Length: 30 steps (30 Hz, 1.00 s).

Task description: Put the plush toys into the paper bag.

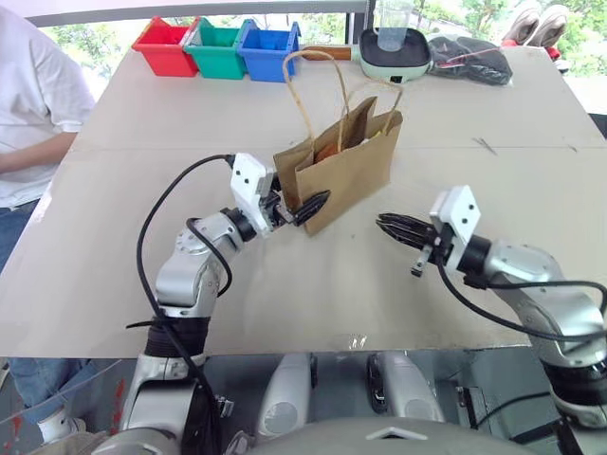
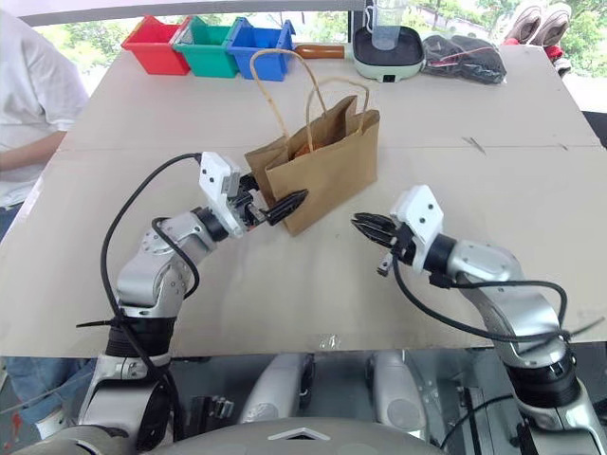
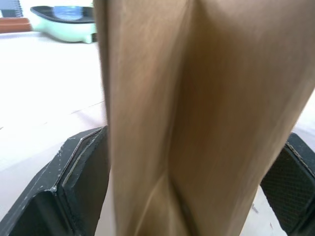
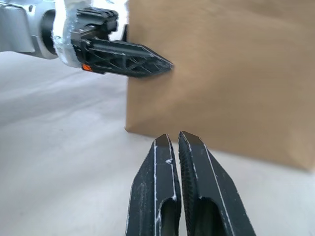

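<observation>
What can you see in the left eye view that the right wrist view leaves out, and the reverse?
Left eye alone: the bag's handles and open top with something orange inside, three coloured bins, a green pan, a person at the table's side. Right wrist alone: the right gripper close up, fingers pressed together. Shared: the paper bag, the left gripper straddling its edge, the table.

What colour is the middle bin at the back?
Green; the left eye view shows it best.
</observation>
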Motion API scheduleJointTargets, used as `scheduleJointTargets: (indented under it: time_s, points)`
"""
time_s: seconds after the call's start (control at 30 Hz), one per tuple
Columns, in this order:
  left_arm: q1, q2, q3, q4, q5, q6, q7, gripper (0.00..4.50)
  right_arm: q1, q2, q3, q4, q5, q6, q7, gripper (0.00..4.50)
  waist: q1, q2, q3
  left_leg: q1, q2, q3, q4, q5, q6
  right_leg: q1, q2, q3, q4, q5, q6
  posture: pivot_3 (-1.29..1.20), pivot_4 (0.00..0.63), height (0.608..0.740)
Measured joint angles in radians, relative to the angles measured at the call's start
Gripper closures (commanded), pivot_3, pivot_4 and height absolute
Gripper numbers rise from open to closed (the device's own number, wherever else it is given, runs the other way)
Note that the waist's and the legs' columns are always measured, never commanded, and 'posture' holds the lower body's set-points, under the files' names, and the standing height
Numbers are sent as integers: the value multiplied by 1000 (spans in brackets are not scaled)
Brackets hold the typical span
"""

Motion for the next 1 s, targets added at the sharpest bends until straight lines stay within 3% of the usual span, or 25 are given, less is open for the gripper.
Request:
scheduleJointTargets:
  time_s: [0.07,0.1,0.2,0.23,0.27,0.4,0.5,0.53,0.6,0.83,1.0]
  points:
    - [-20,0,0,20,-3,-12,-20,0,25,-3,-30,-22,6,-1,-10,4455,1,0,0,0,0,0,0,0,0,0,0,0,0,0,0,0,150,740]
    - [-31,0,0,32,-3,-17,-31,494,43,-4,-50,-33,8,-2,-16,3977,1,0,0,0,0,0,0,0,0,0,0,0,0,0,0,0,150,740]
    - [-58,1,1,85,-10,-35,-71,1329,87,-5,-58,-57,-11,-22,-38,3059,0,0,0,0,0,0,0,0,0,0,0,0,0,0,0,0,150,740]
    - [-60,0,1,92,-14,-36,-83,1879,92,-2,-57,-68,-14,-24,-45,2892,-1,0,0,0,0,0,0,0,0,0,0,0,0,0,0,0,150,740]
    - [-60,0,0,95,-17,-37,-90,2296,96,2,-57,-89,-13,-24,-54,2892,-2,0,0,0,0,0,0,0,0,0,0,0,0,0,0,0,150,740]
    - [-60,0,0,96,-13,-55,-96,2296,109,-1,-56,-181,28,-25,-48,2892,1,0,0,0,0,0,0,0,0,0,0,0,0,0,0,0,150,740]
    - [-60,0,1,96,-39,-44,-110,3355,112,-13,-56,-183,36,-26,-36,2892,2,0,0,0,0,0,1,0,0,0,0,0,0,0,0,0,150,740]
    - [-60,0,1,96,-41,-43,-111,3914,112,-14,-56,-182,36,-26,-36,2892,2,0,0,0,0,0,1,0,0,0,0,0,0,0,0,0,150,740]
    - [-64,2,1,96,-49,-44,-128,4447,112,-20,-55,-173,30,-37,-31,2892,2,0,0,0,0,0,1,0,0,0,0,0,0,0,0,0,150,740]
    - [-127,56,-3,169,-55,-127,-298,4447,133,-54,-56,-174,-10,-105,-5,2892,1,0,0,0,0,0,1,0,0,0,1,0,0,0,0,0,150,740]
    - [-312,120,-33,539,6,-396,-640,4447,187,-95,-95,-184,-26,-124,10,2892,3,0,0,0,-1,1,1,0,0,0,1,0,-1,0,0,0,150,740]
